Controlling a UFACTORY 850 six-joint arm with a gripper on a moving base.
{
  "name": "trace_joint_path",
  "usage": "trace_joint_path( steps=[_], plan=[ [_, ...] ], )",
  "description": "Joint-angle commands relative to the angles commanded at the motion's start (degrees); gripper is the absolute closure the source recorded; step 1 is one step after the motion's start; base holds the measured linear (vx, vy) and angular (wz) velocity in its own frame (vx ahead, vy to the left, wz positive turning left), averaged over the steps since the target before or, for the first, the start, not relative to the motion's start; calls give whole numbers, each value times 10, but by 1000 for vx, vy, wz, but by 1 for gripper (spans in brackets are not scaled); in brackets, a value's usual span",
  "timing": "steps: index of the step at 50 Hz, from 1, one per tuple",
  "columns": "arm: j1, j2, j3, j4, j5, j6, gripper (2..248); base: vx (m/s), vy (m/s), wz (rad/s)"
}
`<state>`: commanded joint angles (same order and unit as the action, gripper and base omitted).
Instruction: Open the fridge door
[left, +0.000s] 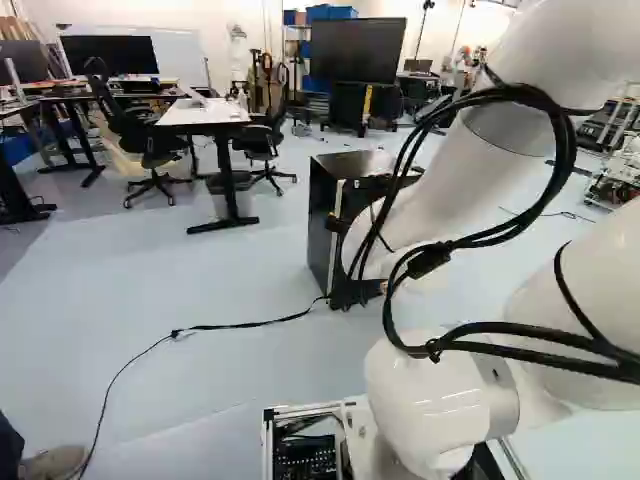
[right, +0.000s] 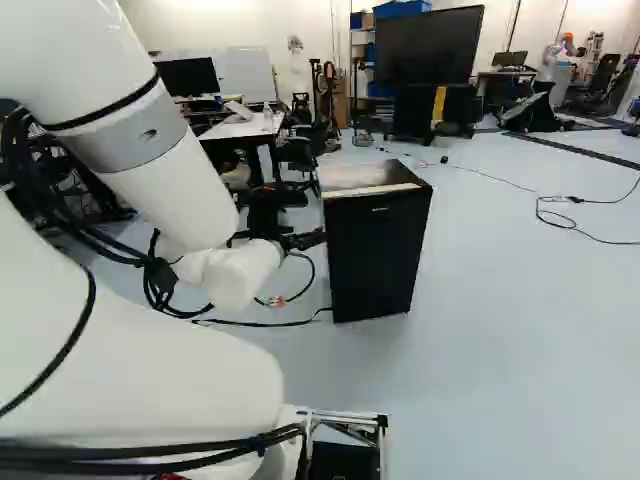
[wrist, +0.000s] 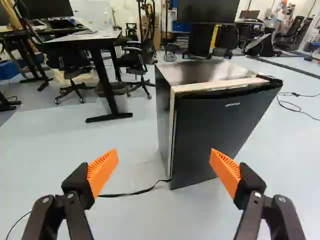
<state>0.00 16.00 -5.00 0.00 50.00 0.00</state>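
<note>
A black cable (wrist: 127, 194) trails past the left finger. The gripper (wrist: 164, 154) stands wide open, gripping nothing. Ahead of the gap and right finger is the mini fridge (wrist: 192, 73), its door (wrist: 215, 130) apparently closed. This looks like approach; next, align the fingers with the door's nearer side edge.

The white arm (left: 445, 180) is bent forward and down, and its black gripper (left: 355, 292) has two fingers standing wide apart, orange pads (wrist: 102, 172) facing each other
</note>
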Motion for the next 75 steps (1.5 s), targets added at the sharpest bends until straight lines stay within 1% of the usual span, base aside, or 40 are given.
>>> trace_joint_path(
  steps=[23,33,49,64,75],
  plan=[
    [0,0,0,0,0,0,3,0,0,0],
    [0,-11,-9,0,0,0,3,0,0,0],
    [2,-50,-43,0,0,0,3,0,0,0],
    [11,-94,-84,0,0,0,3,0,0,0],
    [19,-130,-118,10,0,0,3,0,0,0]
  ],
)
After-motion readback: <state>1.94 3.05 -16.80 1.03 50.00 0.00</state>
